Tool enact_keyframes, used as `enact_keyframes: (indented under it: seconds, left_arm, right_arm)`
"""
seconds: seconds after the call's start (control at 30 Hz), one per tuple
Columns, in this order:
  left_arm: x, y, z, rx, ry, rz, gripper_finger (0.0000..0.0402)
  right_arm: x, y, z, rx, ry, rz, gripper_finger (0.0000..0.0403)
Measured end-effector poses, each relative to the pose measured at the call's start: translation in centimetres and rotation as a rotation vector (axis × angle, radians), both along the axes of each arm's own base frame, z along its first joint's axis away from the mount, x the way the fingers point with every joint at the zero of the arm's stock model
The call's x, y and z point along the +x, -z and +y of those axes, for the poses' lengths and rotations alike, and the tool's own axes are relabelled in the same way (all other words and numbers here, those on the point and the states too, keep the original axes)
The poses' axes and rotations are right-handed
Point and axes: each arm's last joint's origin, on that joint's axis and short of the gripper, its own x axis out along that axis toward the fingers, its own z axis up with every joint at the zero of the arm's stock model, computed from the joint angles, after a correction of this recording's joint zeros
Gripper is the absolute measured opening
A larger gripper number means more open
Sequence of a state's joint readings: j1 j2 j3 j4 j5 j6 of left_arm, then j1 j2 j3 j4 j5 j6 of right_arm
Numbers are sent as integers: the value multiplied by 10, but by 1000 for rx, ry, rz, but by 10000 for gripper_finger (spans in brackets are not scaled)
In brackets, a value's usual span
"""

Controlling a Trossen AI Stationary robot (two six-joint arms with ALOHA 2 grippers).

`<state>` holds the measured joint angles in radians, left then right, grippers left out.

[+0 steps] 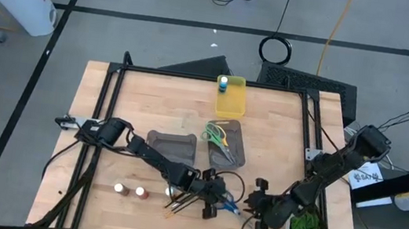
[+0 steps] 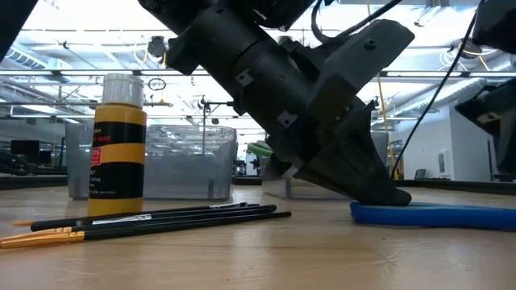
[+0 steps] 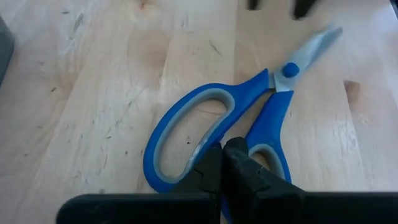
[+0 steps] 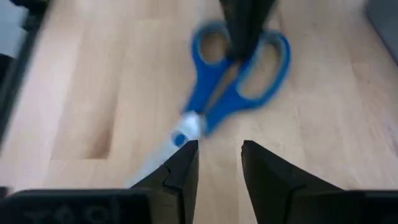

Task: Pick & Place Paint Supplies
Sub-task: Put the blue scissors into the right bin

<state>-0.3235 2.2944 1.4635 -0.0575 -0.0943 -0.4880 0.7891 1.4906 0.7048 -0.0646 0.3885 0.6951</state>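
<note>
High view: near the front edge, the left end effector (image 1: 215, 197) sits pinched shut on the blue scissors (image 1: 227, 205) lying on the bench (image 1: 109, 118); the right end effector (image 1: 256, 204) stands part open beside them. Farther back, a grey bin (image 1: 235, 155) holds green and yellow scissors (image 1: 218, 136); beyond, a yellow bin (image 1: 231, 102) holds a blue pot (image 1: 224, 84)

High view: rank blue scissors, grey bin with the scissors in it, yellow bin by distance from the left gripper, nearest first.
From the left gripper, shut, near the table's front edge:
1. Blue scissors, right at its fingertips, on the side of the right gripper.
2. Grey bin with the scissors in it, farther back, mid-table.
3. Yellow bin, at the far edge.
</note>
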Motion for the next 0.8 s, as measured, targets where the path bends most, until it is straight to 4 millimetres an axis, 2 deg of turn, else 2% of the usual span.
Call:
enact_keyframes:
  seconds: [0.3,0.43,0.53,0.67,0.8]
  left_arm:
    - [1,1,4,-66,-150,9,6]
    - [1,1,5,-109,-228,12,9]
    - [0,1,4,-130,-258,14,5]
    - [0,2,3,-138,-279,13,8]
    - [0,2,3,-147,-293,13,5]
  right_arm:
    - [19,-32,16,193,-65,-310,105]
    - [22,-35,15,119,-127,-366,107]
    - [20,-28,11,24,-148,-279,121]
    - [13,-18,-1,-90,-63,-16,159]
    - [1,-8,-7,-71,-17,167,196]
